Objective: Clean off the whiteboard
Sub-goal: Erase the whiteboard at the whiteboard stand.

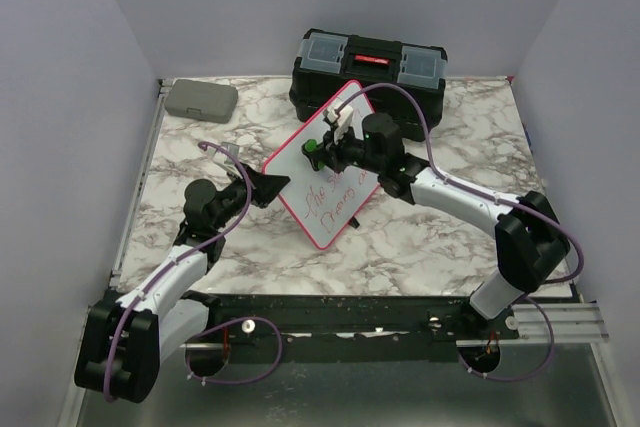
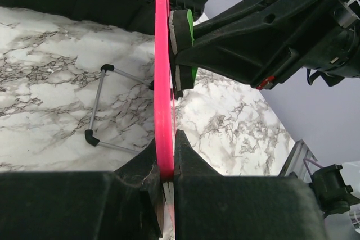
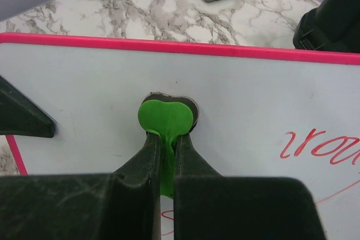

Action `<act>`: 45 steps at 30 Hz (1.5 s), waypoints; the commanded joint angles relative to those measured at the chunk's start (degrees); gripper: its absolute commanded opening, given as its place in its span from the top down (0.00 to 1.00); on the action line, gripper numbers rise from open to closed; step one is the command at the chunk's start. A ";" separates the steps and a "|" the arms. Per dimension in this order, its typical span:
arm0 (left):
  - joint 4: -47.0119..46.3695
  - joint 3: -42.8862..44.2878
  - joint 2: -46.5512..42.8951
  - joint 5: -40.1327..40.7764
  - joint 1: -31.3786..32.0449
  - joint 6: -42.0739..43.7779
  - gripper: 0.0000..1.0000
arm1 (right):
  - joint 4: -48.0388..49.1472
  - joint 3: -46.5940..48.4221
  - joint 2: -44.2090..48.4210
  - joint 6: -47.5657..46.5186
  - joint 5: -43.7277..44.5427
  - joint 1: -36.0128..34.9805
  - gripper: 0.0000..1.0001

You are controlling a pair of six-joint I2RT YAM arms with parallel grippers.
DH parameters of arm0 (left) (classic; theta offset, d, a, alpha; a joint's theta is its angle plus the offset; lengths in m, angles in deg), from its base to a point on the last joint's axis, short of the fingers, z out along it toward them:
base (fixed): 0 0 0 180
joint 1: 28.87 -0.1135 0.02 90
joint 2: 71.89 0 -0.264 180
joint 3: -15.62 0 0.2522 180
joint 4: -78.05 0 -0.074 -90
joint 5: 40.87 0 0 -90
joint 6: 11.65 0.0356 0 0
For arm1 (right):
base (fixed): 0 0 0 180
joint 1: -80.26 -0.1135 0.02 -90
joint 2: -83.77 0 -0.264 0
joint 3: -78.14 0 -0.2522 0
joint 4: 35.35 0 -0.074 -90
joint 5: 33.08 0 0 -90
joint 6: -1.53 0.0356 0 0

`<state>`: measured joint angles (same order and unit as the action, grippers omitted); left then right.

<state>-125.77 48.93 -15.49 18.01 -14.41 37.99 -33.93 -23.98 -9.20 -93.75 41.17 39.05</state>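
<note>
Far left, back corner of the marble table [image 1: 450,237]: small grey case [image 1: 200,100], well apart from everything else.

Left gripper [image 1: 272,187]: jaws closed down on the left edge of the whiteboard [image 1: 325,182]. The left wrist view shows both fingers [image 2: 191,167] pinching the pink frame [image 2: 163,54] with no gap either side. The board runs edge-on straight up that view.

The whiteboard is mid-table, just in front of the toolbox, tilted with its face toward the camera and one corner low toward the near side. I can't tell from the top view whether that corner touches the table. The red handwriting [image 1: 335,195] is on the lower half and runs up into the upper half. On the left wrist view a thin wire stand [image 2: 95,111] with black ends lies on the marble behind the board.

Right gripper [image 1: 322,150]: fingers clamped tight on a green eraser [image 3: 166,116], nothing visible between them but the eraser's tab. The eraser pad is flat against the board face, upper-left area, above the writing [image 3: 320,147] and clear of it. The left wrist view confirms contact between eraser [image 2: 188,23] and board.

Back centre-right: black toolbox [image 1: 368,67], lid closed, red label on top.
</note>
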 commanded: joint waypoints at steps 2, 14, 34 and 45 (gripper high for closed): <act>0.67 0.24 -0.06 -9.93 1.63 4.94 1.00 | -2.64 4.24 -3.80 2.24 4.54 4.29 0.99; 0.27 0.27 0.28 -10.09 1.63 4.94 1.00 | -2.53 -3.37 -1.65 -2.15 -7.14 6.17 0.99; 1.45 0.22 -0.82 -10.20 1.63 5.11 1.00 | -3.83 6.66 -4.75 0.44 2.93 7.83 0.99; 0.34 0.05 -0.16 -10.18 1.63 5.04 1.00 | -3.15 -2.50 -0.18 -0.79 -8.32 8.17 0.99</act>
<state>-125.79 48.98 -15.68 17.42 -14.39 38.45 -35.89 -22.25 -10.60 -93.92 37.57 47.77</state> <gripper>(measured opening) 0.042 0.058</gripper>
